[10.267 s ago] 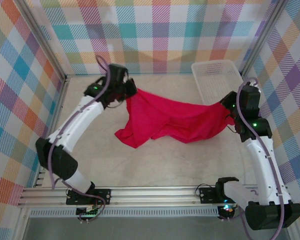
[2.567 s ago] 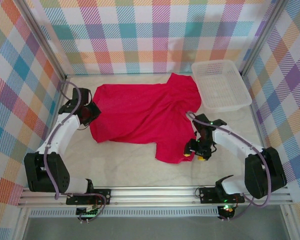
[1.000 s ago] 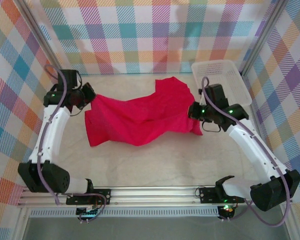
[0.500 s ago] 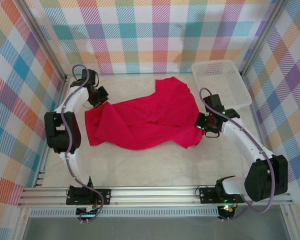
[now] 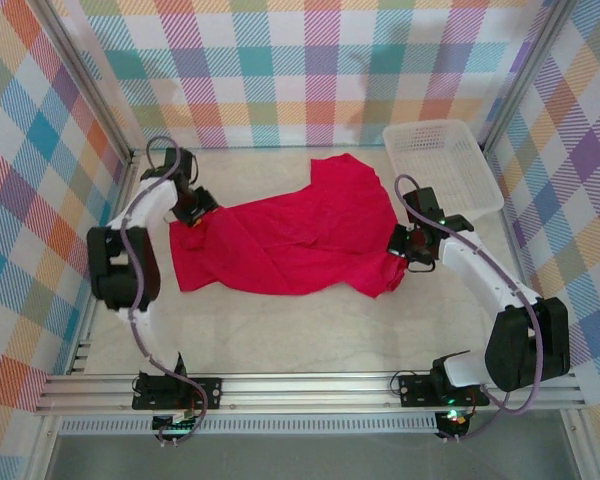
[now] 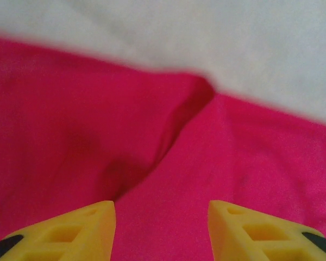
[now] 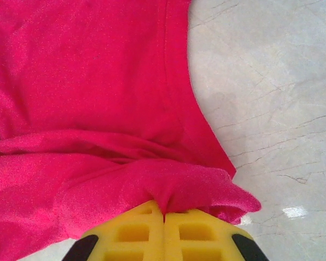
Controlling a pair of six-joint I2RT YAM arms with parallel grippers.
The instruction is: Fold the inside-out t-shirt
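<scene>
Released at its left edge, the inside-out t-shirt (image 5: 290, 235) lay crumpled across the surface (image 5: 310, 330); wrist views showed the left end effector (image 6: 160, 212) spread above cloth, the right end effector (image 7: 164, 216) pinching a fold.

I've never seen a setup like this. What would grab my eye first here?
The bright red t-shirt lies crumpled across the middle of the pale table. The right end effector is pinched shut on a bunch of the shirt's right edge, while the left end effector is open over its far-left part. A white basket sits in the far right corner, against loud plaid walls.
</scene>
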